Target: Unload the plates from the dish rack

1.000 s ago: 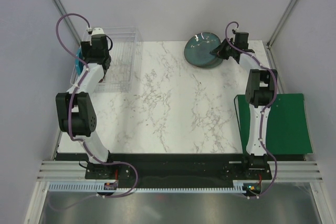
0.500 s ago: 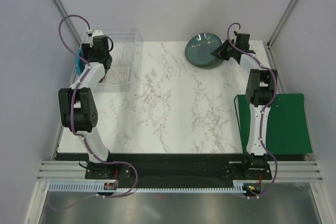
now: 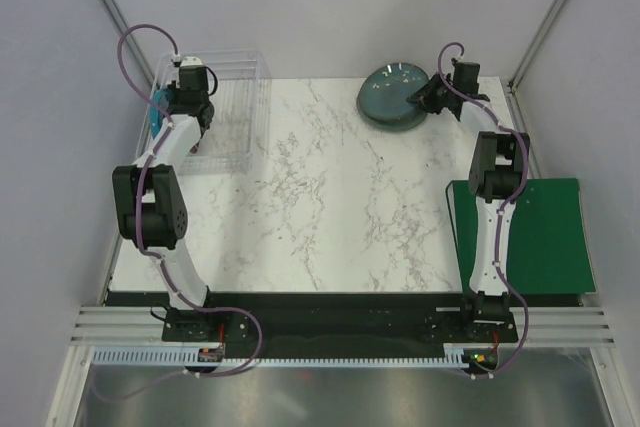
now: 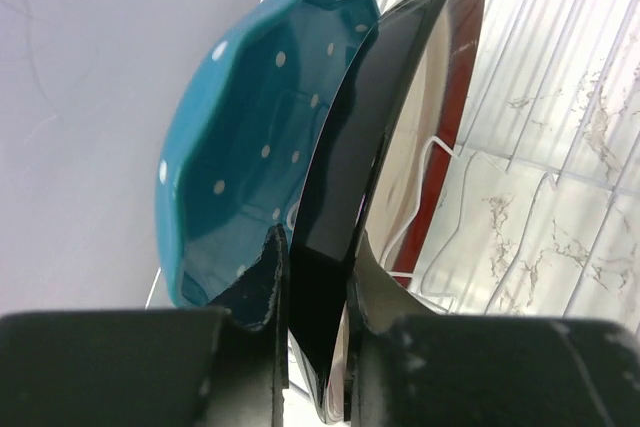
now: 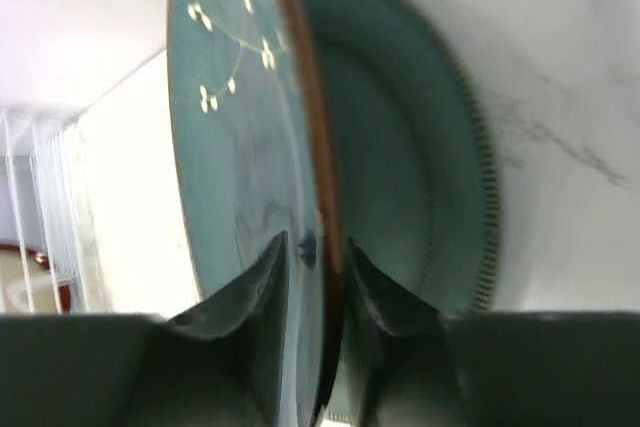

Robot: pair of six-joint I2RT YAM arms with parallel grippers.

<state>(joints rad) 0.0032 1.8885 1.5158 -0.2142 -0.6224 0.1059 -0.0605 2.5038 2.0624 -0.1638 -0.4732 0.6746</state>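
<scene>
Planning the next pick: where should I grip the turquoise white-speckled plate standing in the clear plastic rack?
Pinch the scalloped upper rim of the turquoise plate, coming down from above, one finger on each face. It stands on edge in the clear rack, and the brown-rimmed cream plate in the left gripper crowds it, leaving mainly its rim free.

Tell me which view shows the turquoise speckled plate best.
Left wrist: the turquoise plate is close up, on edge, wavy rim and white specks clear, beside the brown-rimmed plate. Top external shows only a sliver beside the left arm; right wrist shows none.
</scene>
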